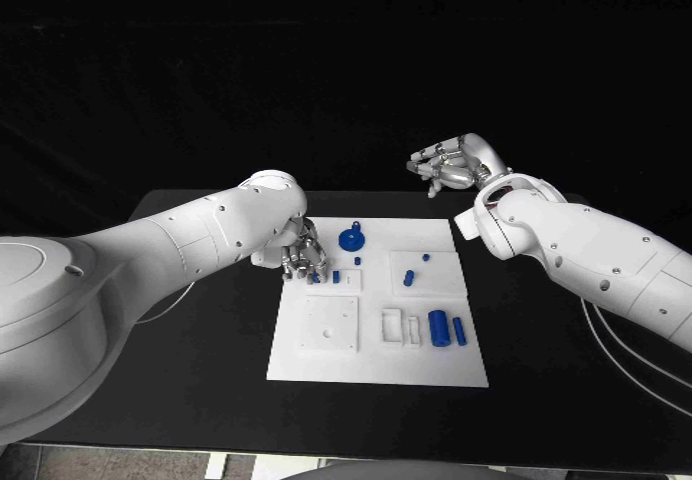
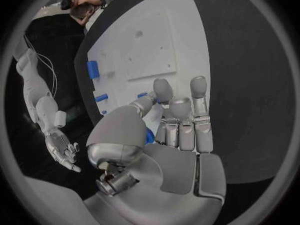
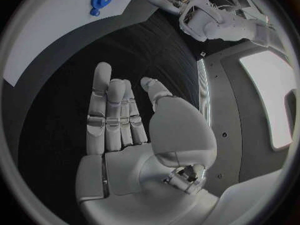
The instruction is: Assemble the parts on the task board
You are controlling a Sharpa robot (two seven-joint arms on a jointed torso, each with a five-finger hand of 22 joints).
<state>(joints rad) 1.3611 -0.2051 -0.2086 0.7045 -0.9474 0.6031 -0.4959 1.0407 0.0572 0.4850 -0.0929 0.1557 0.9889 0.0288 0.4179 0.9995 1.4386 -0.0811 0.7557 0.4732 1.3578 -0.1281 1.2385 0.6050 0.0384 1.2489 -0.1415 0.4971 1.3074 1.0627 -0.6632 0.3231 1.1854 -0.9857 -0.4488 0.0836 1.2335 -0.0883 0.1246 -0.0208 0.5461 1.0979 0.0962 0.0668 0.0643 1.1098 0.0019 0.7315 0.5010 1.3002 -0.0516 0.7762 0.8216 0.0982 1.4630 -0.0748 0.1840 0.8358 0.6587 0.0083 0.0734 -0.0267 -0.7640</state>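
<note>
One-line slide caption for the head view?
Left hand works at the task board's far-left corner among blue parts; right hand hovers open beyond the board.

Your head camera is looking steeply down from above at the task board mid-table. Each wrist camera is sitting close behind its own palm, facing along the fingers. Both are sharing the board's 12 o'clock end with the head view.

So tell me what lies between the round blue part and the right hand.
Head view: bare white task board, then bare black table, lie between the round blue part and the raised right hand.
</note>
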